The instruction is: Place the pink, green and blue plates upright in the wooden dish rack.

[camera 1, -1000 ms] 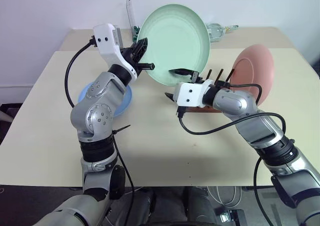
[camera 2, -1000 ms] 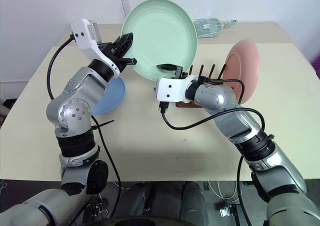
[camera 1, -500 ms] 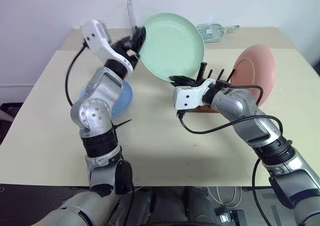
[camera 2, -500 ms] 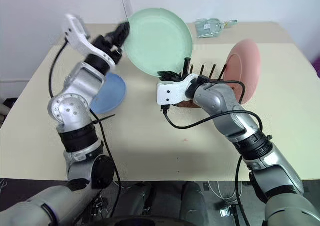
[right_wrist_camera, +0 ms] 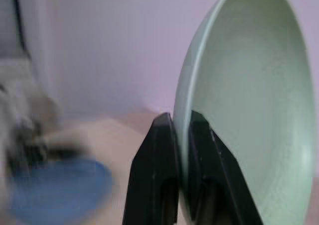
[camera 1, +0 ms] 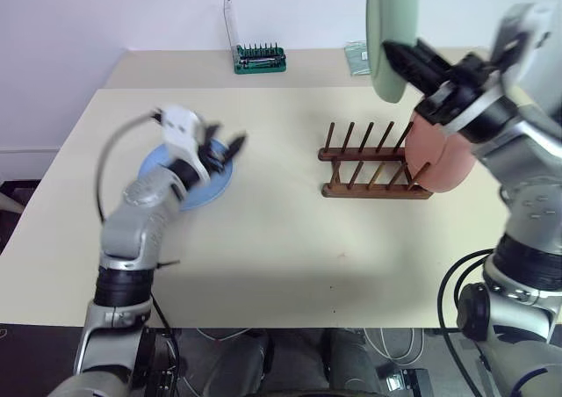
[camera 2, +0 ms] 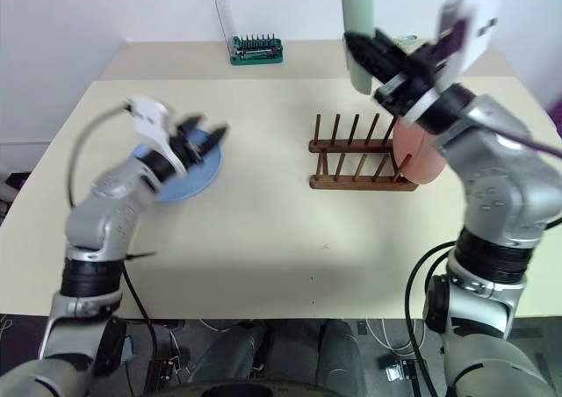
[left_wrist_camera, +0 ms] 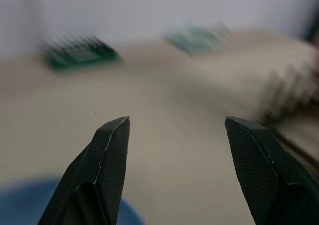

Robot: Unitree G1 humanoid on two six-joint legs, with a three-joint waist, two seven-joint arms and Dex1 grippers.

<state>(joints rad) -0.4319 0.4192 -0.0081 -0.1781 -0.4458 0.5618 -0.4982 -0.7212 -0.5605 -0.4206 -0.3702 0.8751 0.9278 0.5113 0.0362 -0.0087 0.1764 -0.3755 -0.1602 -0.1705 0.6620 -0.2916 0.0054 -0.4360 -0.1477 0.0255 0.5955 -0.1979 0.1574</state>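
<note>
ahead of your left gripper the jaws stand apart over bare table, with the blue plate just beneath them. toward the right gripper, the wooden dish rack has its pegs free except at the far end, where the pink plate leans. the green plate, pinched edge-on, hangs above that rack.
</note>
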